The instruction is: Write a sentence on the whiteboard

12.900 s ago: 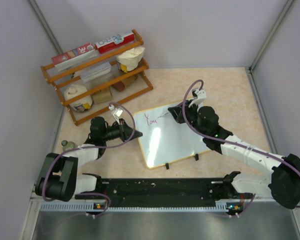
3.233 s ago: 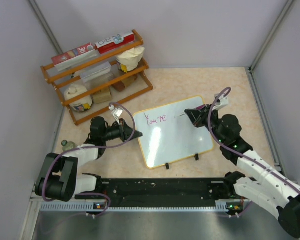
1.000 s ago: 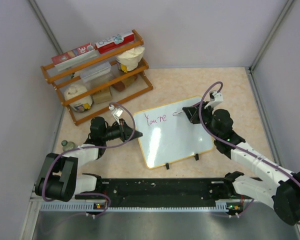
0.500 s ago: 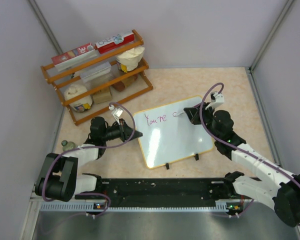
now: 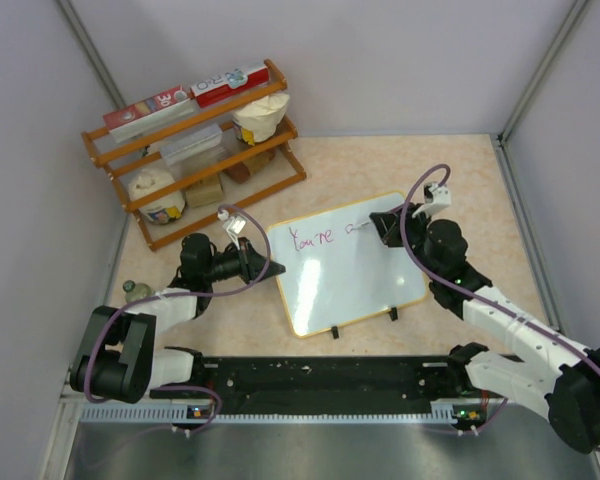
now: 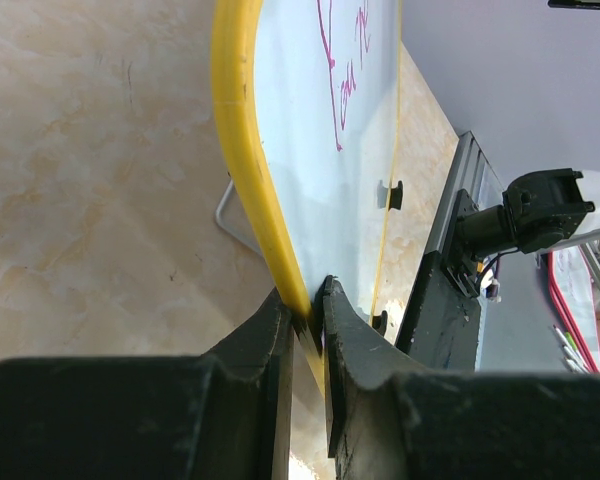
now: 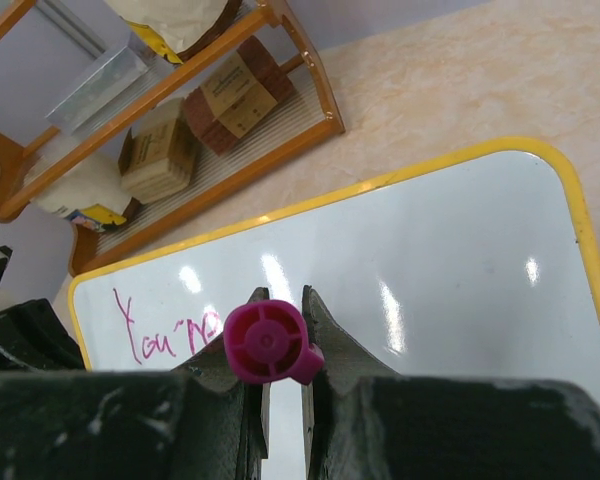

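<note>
The whiteboard (image 5: 352, 275) lies tilted on the tabletop, with a yellow rim and two black clips on its near edge. "You're" is written in magenta (image 5: 312, 238) near its far edge, followed by a small new mark (image 5: 352, 229). My left gripper (image 5: 273, 267) is shut on the board's left rim (image 6: 242, 170), its fingers (image 6: 270, 330) pinching the yellow edge. My right gripper (image 5: 382, 226) hovers over the board's far right part, shut on a magenta marker (image 7: 267, 343). The marker's back end faces the wrist camera, over the whiteboard (image 7: 440, 250); its tip is hidden.
A wooden rack (image 5: 195, 150) with boxes, bags and a clear container stands at the back left, also in the right wrist view (image 7: 280, 110). A small bottle (image 5: 130, 289) sits by the left arm. A black rail (image 5: 320, 380) runs along the near edge. Walls close both sides.
The right gripper with the marker has shifted slightly to the right, and the small mark after "You're" has grown. The left gripper and the board have not moved.
</note>
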### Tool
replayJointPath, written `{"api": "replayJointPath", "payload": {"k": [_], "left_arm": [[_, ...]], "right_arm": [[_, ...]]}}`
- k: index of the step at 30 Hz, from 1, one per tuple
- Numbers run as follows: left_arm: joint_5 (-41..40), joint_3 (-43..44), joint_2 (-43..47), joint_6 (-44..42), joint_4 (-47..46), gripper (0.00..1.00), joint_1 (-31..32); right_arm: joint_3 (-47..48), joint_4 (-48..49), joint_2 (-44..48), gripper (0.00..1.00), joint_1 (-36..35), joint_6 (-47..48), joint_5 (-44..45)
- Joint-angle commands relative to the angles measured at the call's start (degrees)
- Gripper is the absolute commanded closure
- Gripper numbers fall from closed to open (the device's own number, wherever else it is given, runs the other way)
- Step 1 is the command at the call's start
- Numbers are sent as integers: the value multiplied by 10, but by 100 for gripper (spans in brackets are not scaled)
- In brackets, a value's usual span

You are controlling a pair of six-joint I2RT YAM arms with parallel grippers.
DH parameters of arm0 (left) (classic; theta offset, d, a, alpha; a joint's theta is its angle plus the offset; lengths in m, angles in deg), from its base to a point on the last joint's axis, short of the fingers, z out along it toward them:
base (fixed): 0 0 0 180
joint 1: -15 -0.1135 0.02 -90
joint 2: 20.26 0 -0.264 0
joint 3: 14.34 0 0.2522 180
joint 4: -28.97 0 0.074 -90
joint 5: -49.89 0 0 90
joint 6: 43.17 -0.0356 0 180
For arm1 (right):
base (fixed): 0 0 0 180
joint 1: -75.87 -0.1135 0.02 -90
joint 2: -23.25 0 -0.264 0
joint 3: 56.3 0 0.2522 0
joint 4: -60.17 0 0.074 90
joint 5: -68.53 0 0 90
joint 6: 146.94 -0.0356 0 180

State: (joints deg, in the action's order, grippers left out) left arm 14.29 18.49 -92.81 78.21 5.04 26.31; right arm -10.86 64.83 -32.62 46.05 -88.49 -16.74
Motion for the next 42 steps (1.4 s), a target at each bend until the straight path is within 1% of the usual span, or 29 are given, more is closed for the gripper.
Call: {"api": "replayJointPath", "payload": {"k": [1,11,32,42], "left_arm": [[-22,4,2,-47,-6,100,1],[-21,4,2,-47,-7,100,1],[-22,4,1,-47,-7,100,1],[-22,4,2,-47,-6,100,1]], "right_arm": [[28,9,-11,100,6,10,32],[35,10,-22,100,6,5,29],[-3,-16,9,100,6,18,8],[-14,-22,18,100,6,17,13]]}}
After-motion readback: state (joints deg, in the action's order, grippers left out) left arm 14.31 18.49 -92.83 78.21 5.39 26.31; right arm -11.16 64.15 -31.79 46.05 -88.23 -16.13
